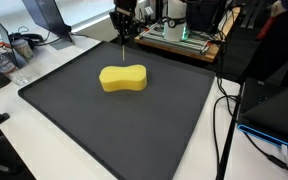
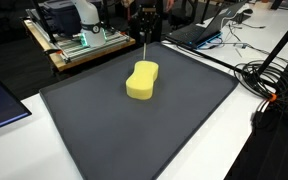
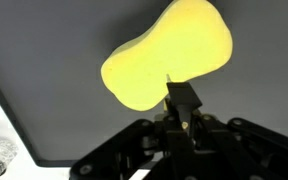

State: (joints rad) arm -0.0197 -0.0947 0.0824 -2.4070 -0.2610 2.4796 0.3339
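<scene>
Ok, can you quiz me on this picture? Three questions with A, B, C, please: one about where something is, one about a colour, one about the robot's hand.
1. Where does the sponge lie?
A) on the dark mat
B) on a laptop
C) on the floor

2. What colour is the sponge?
A) red
B) green
C) yellow

3. How is the gripper?
A) wide open
B) holding a thin tool
C) squeezing the sponge

Answers:
1 A, it rests near the middle of the dark mat.
2 C, it is bright yellow in every view.
3 B, its fingers are closed on a thin tool, with no sponge between them.
</scene>
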